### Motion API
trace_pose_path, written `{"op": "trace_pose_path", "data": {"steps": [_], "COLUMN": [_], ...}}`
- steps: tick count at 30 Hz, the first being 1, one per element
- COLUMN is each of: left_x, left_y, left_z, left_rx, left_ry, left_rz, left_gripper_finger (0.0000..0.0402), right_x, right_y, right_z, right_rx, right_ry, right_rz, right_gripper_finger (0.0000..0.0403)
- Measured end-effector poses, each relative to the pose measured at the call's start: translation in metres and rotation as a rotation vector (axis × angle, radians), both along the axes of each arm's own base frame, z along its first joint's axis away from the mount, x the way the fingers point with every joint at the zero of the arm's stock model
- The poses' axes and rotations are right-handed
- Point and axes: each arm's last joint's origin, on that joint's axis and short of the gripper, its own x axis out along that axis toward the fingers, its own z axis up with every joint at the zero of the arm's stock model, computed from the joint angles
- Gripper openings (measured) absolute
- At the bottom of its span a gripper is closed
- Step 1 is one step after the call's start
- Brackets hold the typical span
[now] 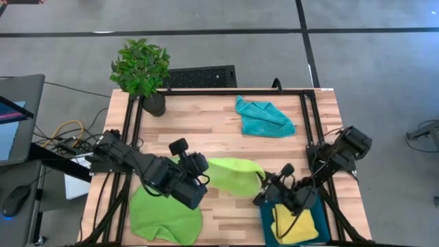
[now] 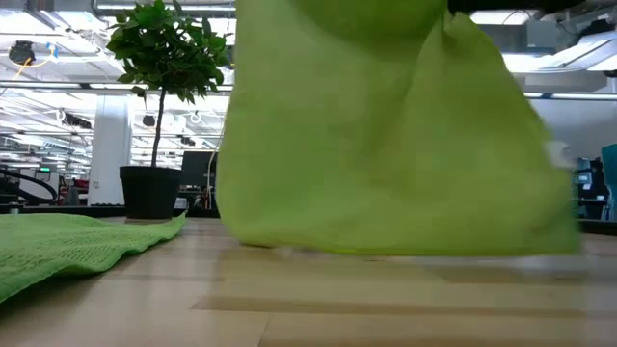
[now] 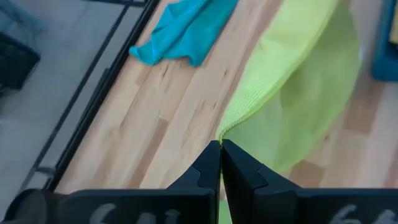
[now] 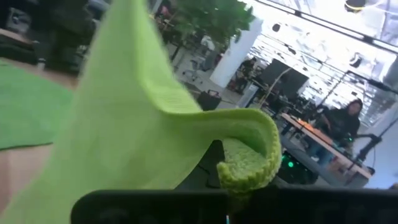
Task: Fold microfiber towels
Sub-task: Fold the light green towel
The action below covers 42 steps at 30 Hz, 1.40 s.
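Note:
A lime green towel (image 1: 234, 175) hangs stretched between my two grippers above the middle of the table. My left gripper (image 1: 205, 171) is shut on its left end and my right gripper (image 1: 263, 180) on its right end. In the low view the towel (image 2: 386, 145) drapes down like a curtain to about table height. A second lime green towel (image 1: 164, 216) lies spread at the near left. A turquoise towel (image 1: 264, 116) lies crumpled at the far right. A yellow towel (image 1: 296, 225) rests on a dark teal square at the near right. My left gripper pinches the towel's hemmed edge at a corner (image 3: 227, 129) between its two fingertips (image 3: 211, 163), slanting down from the table's left. The cloth runs away from the fingers and sags below them. My right gripper holds a curled-over bit of the towel's edge (image 4: 249, 167), coming in level from the table's right. The gripper's own body hides the fingers. The cloth hangs down from the hold; whether its lower edge (image 2: 386, 247) touches the table I cannot tell.
A potted plant (image 1: 143, 72) stands at the far left corner. A black frame rail (image 1: 219, 90) runs along the table's edges. Bare wood (image 1: 199, 130) lies between the plant and the turquoise towel. A laptop (image 1: 14, 116) sits off the table's left.

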Motion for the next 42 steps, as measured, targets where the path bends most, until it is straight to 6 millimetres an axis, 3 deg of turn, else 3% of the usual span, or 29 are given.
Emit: {"op": "trace_pose_path", "data": {"steps": [6, 12, 18, 23, 32, 37, 42], "left_x": [0.001, -0.008, -0.014, -0.009, 0.008, 0.007, 0.006], "left_y": [0.003, 0.02, 0.045, 0.077, 0.126, 0.144, 0.157], "left_z": [-0.026, -0.033, -0.034, -0.039, -0.074, -0.078, -0.077], "left_rx": [0.025, 0.062, 0.134, 0.19, 0.268, 0.164, 0.039], "left_ry": [0.069, 0.049, 0.015, 0.038, 0.112, 0.089, -0.072], "left_rz": [0.05, 0.131, 0.203, 0.277, 0.337, 0.274, 0.091], "left_gripper_finger": [0.0, 0.0, 0.0, 0.0, 0.0, 0.0, 0.0], "right_x": [-0.014, -0.021, -0.02, -0.015, 0.005, 0.014, 0.016], "right_y": [-0.029, -0.059, -0.095, -0.119, -0.162, -0.19, -0.215], "right_z": [0.025, 0.043, 0.049, 0.059, 0.044, 0.035, 0.034], "right_rx": [0.004, 0.003, -0.027, -0.064, -0.09, 0.124, 0.252], "right_ry": [-0.004, -0.004, 0.023, 0.003, 0.11, 0.213, 0.282], "right_rz": [-0.033, -0.096, -0.199, -0.171, -0.138, 0.016, 0.022], "right_gripper_finger": [0.0002, 0.0002, 0.0001, 0.0001, 0.0, 0.0, 0.0002]}}
